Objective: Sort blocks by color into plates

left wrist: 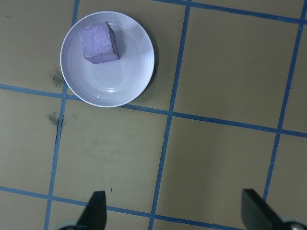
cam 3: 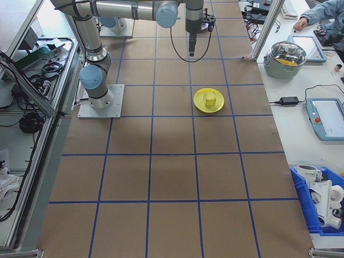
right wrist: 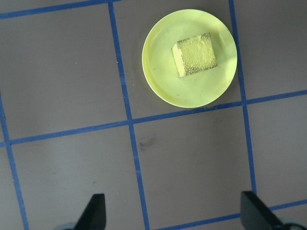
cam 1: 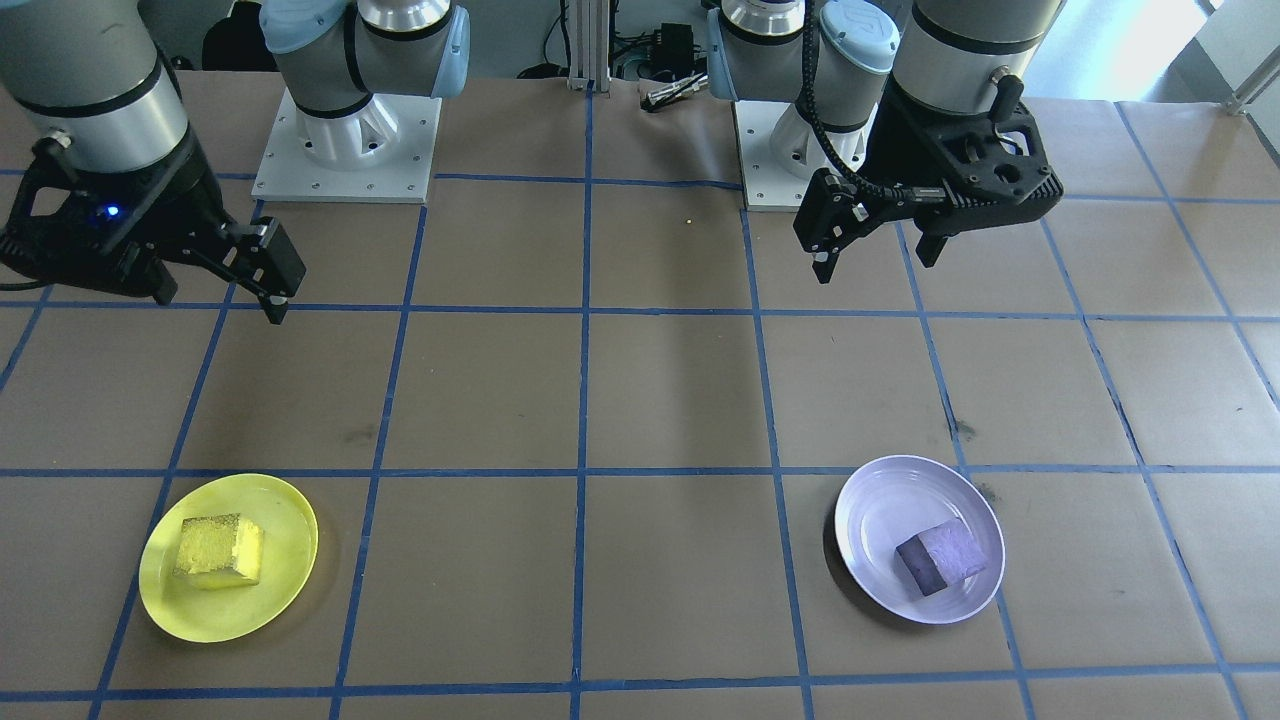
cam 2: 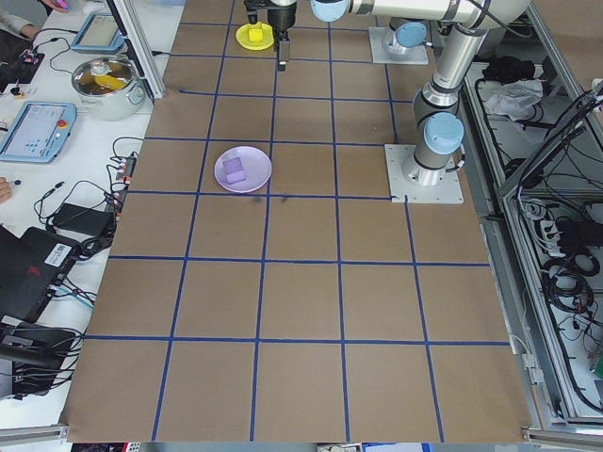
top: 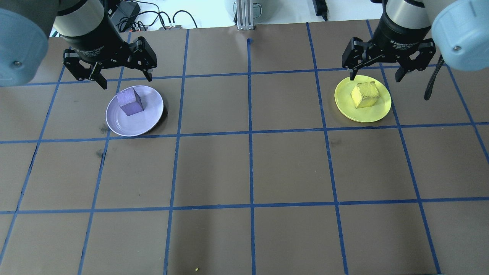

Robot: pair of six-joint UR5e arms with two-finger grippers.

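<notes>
Both arms hang raised, pointing down. The left gripper (top: 123, 79) and right gripper (top: 378, 75) have jaws apart, empty. The purple block (top: 130, 102) sits in the lavender plate (top: 149, 118), the yellow block (top: 365, 94) in the yellow plate (top: 376, 114).

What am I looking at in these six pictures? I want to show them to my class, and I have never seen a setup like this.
Two robot arms stand at a brown table marked with blue tape squares. Four pictures come from fixed cameras: one facing the robot, one over its shoulders, one at each table end. The last two look down from each wrist. The left claw and the right claw are both open and hold nothing. On the table, a purple block sits in a lavender plate, and a yellow block sits in a yellow plate. So each block already lies in the plate of its colour.
</notes>
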